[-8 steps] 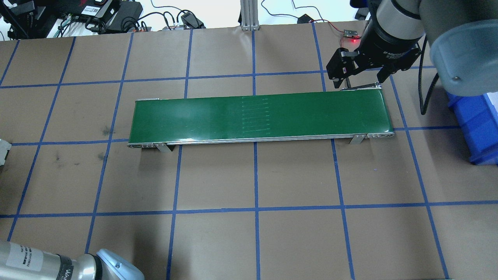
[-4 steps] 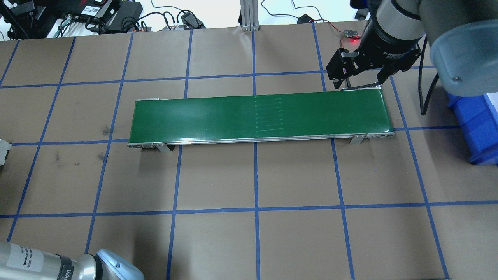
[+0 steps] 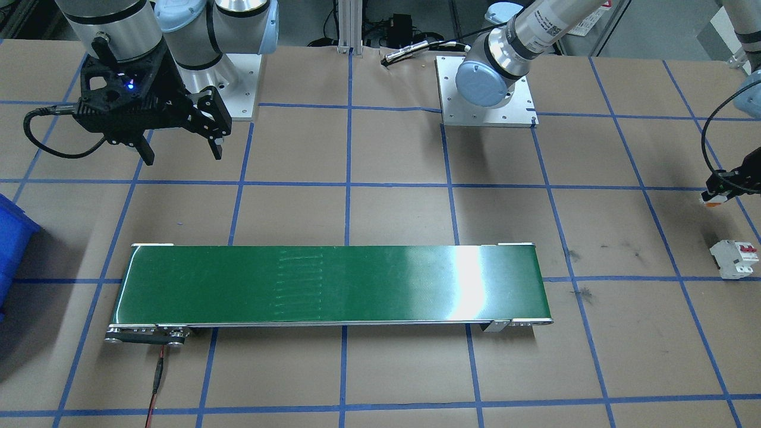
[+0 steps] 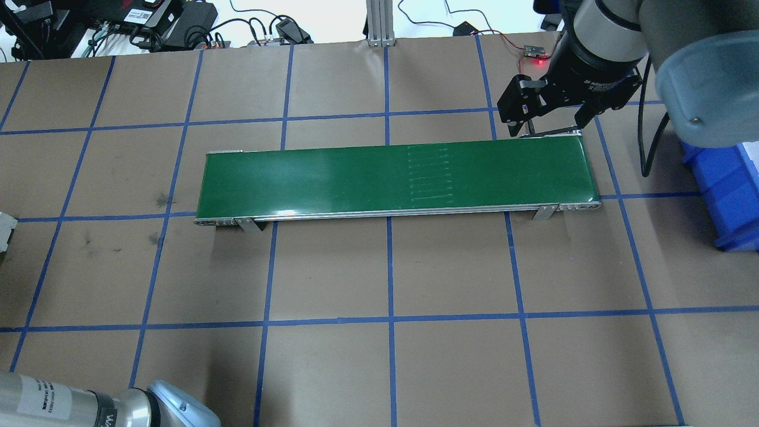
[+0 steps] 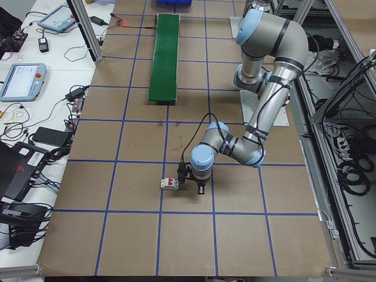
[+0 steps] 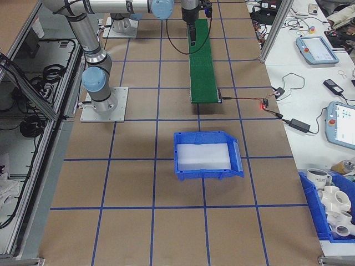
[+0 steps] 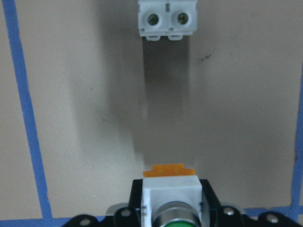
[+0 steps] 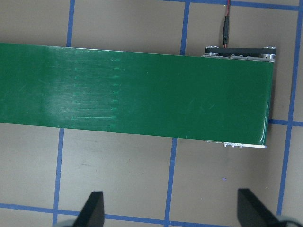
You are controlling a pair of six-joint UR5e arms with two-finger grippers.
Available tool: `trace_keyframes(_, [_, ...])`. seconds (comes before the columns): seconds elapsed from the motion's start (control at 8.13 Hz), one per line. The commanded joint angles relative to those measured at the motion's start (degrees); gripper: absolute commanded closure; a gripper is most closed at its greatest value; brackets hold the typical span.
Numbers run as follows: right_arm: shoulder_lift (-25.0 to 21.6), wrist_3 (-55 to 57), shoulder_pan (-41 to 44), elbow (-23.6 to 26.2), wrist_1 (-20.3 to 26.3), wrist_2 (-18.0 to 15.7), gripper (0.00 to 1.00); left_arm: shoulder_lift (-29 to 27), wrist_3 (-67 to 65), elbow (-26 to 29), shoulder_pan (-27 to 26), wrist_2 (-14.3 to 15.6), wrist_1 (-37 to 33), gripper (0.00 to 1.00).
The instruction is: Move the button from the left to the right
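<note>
The seam marks on the green conveyor belt [image 4: 397,178] have drifted toward the robot's right over the last second, so the belt is running while the right arm has not visibly moved. The left end effector [image 7: 170,222] is clamped on the button [image 7: 171,201], lifted just beside the circuit breaker [image 3: 735,258], off the belt's left end. The right end effector [image 8: 170,208] hangs wide open and empty near the belt's right end, likely waiting for the button.

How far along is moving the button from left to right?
Early. Done: the left gripper is shut on the button, off to the robot's left near the circuit breaker. Left: the conveyor belt is bare, the right gripper waits open, and the blue bin looks empty.
</note>
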Motion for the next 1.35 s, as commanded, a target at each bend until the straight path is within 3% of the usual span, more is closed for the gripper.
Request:
trace_keyframes(0.0, [-0.02, 0.13, 0.0, -0.09, -0.34, 0.0, 0.0, 6.96, -5.31, 0.09, -5.13, -0.85, -5.78, 0.99])
trace_keyframes(0.12, [-0.02, 0.13, 0.0, -0.09, -0.08, 0.0, 0.0, 8.2, -6.1, 0.35, -9.16, -1.12, -5.88, 1.0])
trace_keyframes(0.37, [-0.02, 0.04, 0.0, -0.09, -0.69, 0.0, 0.0, 9.35, -12.92, 0.7, -16.9, -4.53, -5.88, 1.0])
trace_keyframes(0.61, [-0.2, -0.04, 0.0, -0.17, -0.78, 1.05, 0.0, 10.23, -23.02, 0.7, -25.68, -4.72, -5.88, 1.0])
trace_keyframes(0.98, [0.06, -0.13, 0.0, -0.09, -0.25, -0.08, 0.0, 11.29, -39.28, 0.79, -37.46, -4.99, -5.88, 1.0])
trace_keyframes(1.23, [0.15, 0.04, -0.09, -0.09, -0.96, -0.09, 0.0, 11.38, -40.81, 0.79, -47.12, -5.25, -5.62, 1.0])
